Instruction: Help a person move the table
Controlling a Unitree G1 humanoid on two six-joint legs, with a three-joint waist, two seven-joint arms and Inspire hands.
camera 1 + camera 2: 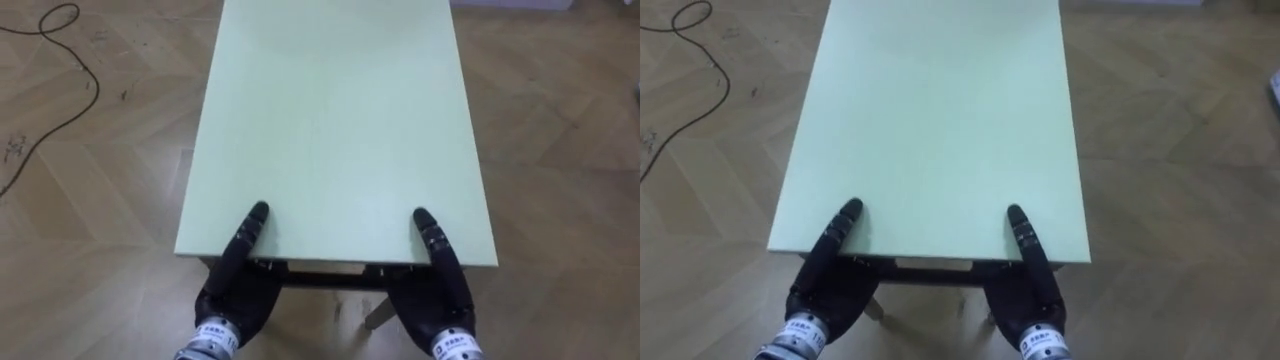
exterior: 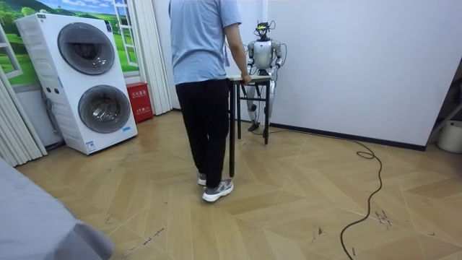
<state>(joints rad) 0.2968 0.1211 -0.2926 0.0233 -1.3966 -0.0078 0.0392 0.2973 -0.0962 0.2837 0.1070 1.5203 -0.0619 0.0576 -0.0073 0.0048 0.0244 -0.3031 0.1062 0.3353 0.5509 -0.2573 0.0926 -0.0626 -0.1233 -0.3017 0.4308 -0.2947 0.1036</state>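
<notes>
My left hand (image 1: 236,288) and my right hand (image 1: 441,285) were both at the near short edge of the pale green table (image 1: 340,120), the left by its left corner and the right by its right corner, well apart. Each hand reached up from below, with its dark tip lying on the tabletop and the rest tucked under the edge, so I could not tell whether either one was clamped on the board or merely resting against it. The table stretched away from me over the wooden floor (image 1: 560,150), and a dark cable (image 1: 62,55) curled on the boards to my left. In the room view I stood close to a white wall (image 2: 361,58), with the table between me and a person (image 2: 202,72) who stood at its far end, back to the camera, one hand at the table's edge. Two stacked washing machines (image 2: 79,79) stood at the room view's left.
</notes>
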